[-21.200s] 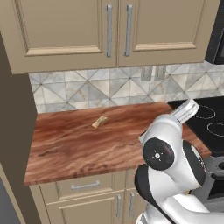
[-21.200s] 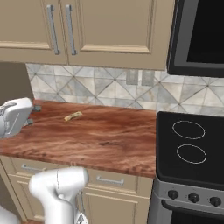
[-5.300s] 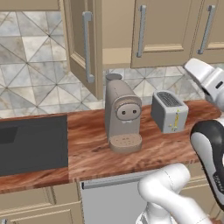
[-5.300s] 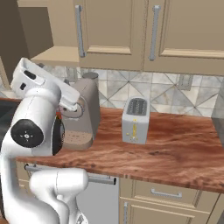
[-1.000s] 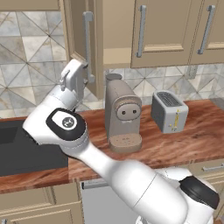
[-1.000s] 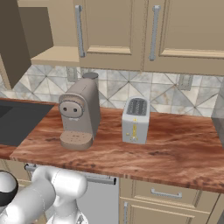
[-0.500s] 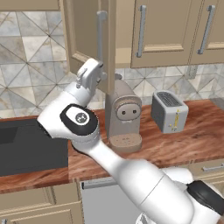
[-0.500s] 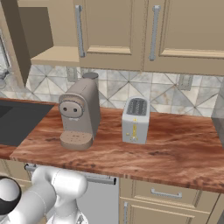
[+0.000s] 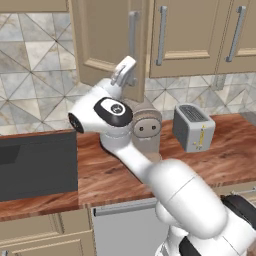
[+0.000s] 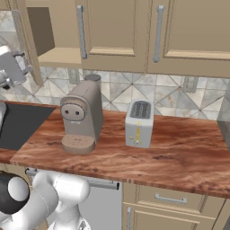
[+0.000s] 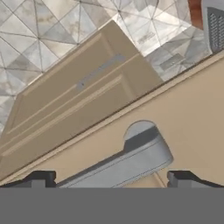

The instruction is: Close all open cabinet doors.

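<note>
In the hand view the two dark fingertips (image 11: 41, 177) rise at the bottom edge, one at lower left and one at lower right, set wide apart. Between them lies the silver bar handle (image 11: 127, 159) of the open cabinet door (image 11: 183, 118). The tips appear to straddle the bar without gripping it, so the gripper (image 11: 109, 179) reads as spread and holding nothing; whether a tip touches the door face cannot be told.

In the left base view the gripper (image 9: 125, 75) sits in the upper centre of the frame, against the lower part of the open door (image 9: 107, 40), just beside its handle (image 9: 132, 37). The door stands swung out from the cabinet row. The neighbouring doors (image 9: 187, 35) at upper right look shut. In the right base view the opening shows at upper left, with the door (image 10: 27, 45) seen nearly edge-on.

Likely faults from this position:
- Slipping. A push delivered near the handle end could slide off the bar and leave the door ajar.
- Snagging. A fingertip caught behind the bar would probably drag the door outward on retreat.
- Collision. The coffee machine (image 9: 142, 127) stands directly below the door on the counter (image 9: 220, 155), with the toaster (image 9: 192, 127) beside it; a low sweep of the arm could strike either.
</note>
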You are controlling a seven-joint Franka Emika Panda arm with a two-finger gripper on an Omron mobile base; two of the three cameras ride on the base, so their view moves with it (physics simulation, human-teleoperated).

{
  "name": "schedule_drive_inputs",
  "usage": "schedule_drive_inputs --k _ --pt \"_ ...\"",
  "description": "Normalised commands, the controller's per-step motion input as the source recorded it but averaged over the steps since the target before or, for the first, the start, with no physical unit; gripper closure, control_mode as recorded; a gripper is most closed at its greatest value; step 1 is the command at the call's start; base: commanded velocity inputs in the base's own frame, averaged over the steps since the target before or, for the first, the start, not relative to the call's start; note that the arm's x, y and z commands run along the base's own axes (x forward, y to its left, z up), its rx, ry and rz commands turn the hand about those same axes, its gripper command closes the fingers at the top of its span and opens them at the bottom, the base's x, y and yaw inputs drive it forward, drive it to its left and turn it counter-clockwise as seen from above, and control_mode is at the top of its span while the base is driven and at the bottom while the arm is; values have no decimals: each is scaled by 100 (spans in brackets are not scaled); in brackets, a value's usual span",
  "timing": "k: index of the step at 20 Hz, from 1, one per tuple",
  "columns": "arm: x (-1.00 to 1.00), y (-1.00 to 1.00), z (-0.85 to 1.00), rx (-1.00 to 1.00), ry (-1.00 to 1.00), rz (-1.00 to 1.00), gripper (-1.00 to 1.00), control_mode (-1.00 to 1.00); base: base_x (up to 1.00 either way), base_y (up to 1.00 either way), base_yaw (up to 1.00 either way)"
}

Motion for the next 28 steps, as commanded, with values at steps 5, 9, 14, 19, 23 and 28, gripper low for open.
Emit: schedule_drive_inputs --k 5,9,14,19,23,28 --pt "100 -24 13 14 0 12 -100 -100 0 0 0" --pt "100 -20 12 14 0 12 -100 -100 0 0 0" --pt "100 -15 13 13 0 10 -100 -100 0 0 0" --pt "94 -10 11 11 0 10 -100 -100 0 0 0" --pt "80 -11 0 5 -6 12 -100 -100 0 0 0" --pt "29 -15 -9 0 -19 19 -100 -100 0 0 0"
